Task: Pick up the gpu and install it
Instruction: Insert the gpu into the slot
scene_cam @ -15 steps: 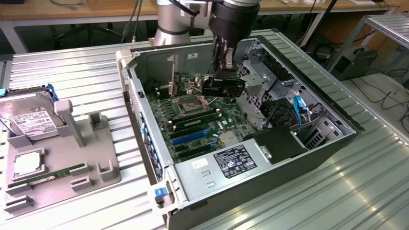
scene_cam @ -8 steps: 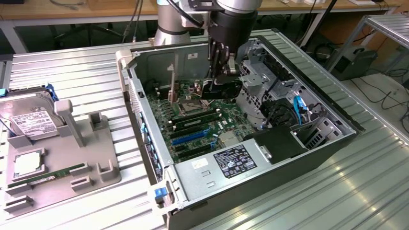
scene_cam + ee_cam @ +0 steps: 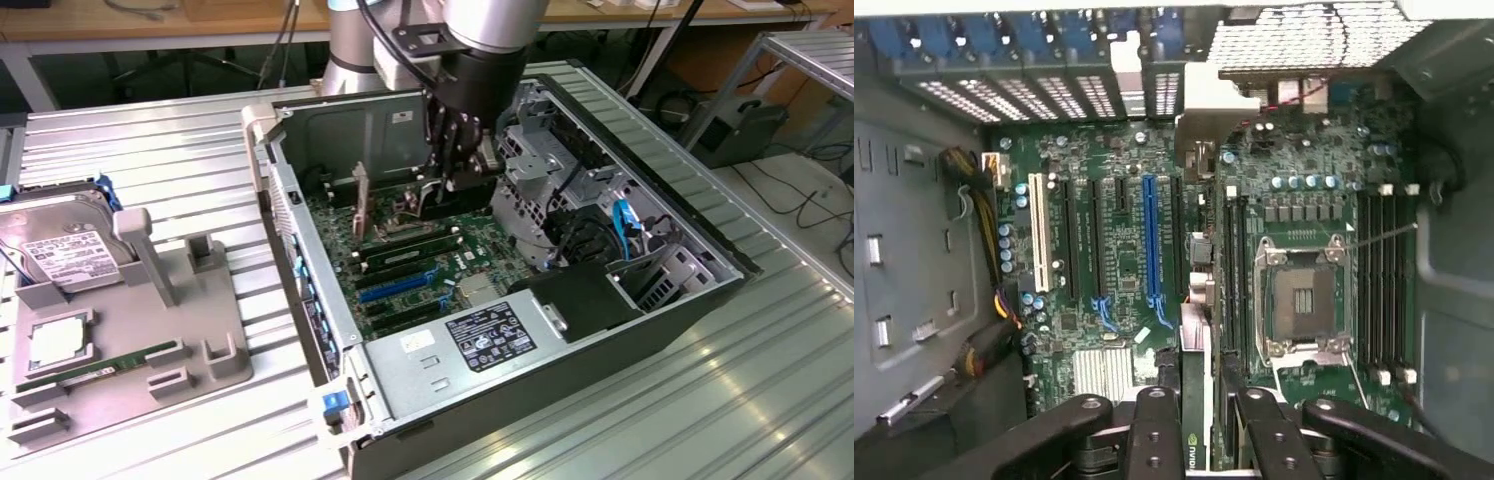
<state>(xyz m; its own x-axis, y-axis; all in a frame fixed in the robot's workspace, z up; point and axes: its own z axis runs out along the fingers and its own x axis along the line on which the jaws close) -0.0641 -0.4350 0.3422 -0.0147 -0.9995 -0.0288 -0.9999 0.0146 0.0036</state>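
- Ribbed metal table fills the lower part of the exterior view, and the open computer case lies on its side on it.
- At the lower left of that frame, a grey holder tray sits beside the case. It carries a narrow green RAM stick, a square processor chip and, further back, a hard drive with a white label.
- At the near end of the case, lower centre, is the power supply with its black-and-white sticker.
- Behind it lies the green motherboard with its rows of black and blue slots. The wrist view shows a white slot, a long blue slot and the empty processor socket.
- Above the board, in the upper centre of the exterior view, the gripper reaches down into the case.
- Its black fingers are pinching the gpu, which stands on edge between them.
- In the wrist view the card is seen edge-on, running away from the fingers toward the slot covers at the case's rear wall. It lines up between the blue slot and the processor socket.
- Whether its lower edge is seated in a slot, I cannot tell.
- The silver arm rises out of the top of the exterior frame, with wooden desks and cables beyond.
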